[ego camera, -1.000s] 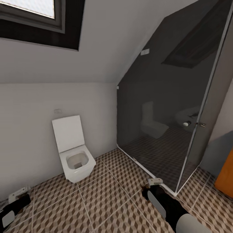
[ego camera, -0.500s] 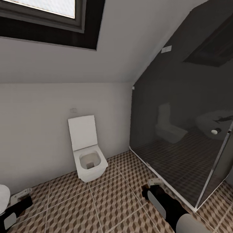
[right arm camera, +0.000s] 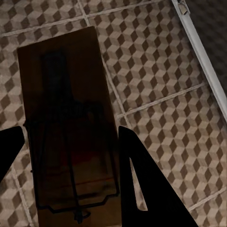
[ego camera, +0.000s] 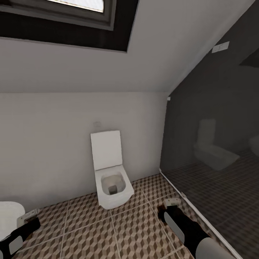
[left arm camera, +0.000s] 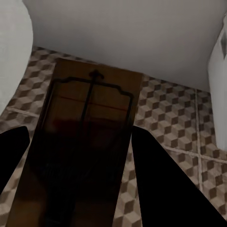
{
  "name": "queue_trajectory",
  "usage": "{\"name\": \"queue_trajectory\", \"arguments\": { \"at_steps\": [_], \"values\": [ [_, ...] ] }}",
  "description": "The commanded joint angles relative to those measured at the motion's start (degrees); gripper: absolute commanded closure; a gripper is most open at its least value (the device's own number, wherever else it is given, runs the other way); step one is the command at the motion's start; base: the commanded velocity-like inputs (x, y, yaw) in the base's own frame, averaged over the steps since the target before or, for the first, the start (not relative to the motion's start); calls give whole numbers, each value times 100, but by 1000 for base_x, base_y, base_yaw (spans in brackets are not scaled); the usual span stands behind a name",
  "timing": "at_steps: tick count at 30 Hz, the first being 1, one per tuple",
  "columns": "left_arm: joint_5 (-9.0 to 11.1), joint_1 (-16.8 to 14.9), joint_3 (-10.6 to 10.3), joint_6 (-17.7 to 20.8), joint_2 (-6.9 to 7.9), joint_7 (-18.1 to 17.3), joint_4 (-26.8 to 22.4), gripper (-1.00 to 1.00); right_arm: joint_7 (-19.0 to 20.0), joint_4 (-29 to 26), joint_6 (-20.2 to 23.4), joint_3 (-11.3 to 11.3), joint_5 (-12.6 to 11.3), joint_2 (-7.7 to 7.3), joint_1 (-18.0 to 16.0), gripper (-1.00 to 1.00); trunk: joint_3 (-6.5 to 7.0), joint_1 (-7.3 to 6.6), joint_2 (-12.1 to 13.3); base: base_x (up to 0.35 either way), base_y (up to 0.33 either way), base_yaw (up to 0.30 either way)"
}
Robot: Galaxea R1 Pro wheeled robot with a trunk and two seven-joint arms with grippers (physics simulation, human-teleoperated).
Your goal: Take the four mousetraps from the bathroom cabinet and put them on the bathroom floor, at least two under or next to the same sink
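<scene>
Head view: both arms low over the bathroom floor, left gripper and right gripper each clamping a mousetrap, a second mousetrap.

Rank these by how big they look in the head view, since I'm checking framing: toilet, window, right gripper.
1. window, cut by the frame
2. toilet
3. right gripper, smallest although nearest the camera

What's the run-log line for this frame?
phase: carrying | left gripper: shut on mousetrap | right gripper: shut on second mousetrap | ahead: toilet, tiled floor | right side: glass shower wall
</scene>
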Motion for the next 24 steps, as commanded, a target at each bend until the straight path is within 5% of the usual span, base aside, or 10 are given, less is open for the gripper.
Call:
{"name": "queue_trajectory", "arguments": {
  "at_steps": [1, 12, 24],
  "values": [
    [60, -7, -47, -12, -6, -28, 6, 100, -58, -12, 14, 35, -60, -11, -5, 100, -7, 3, -4, 322, 0, 279],
    [67, -7, -45, -12, -44, -34, -14, 100, -40, -12, 13, 23, -68, -107, -5, 100, -7, 3, -4, 176, -9, 71],
    [39, -7, -42, -10, -96, -11, -31, 100, -35, -13, 13, 31, -69, -111, -5, 100, -7, 3, -4, 221, -157, 1]
  ]
}}
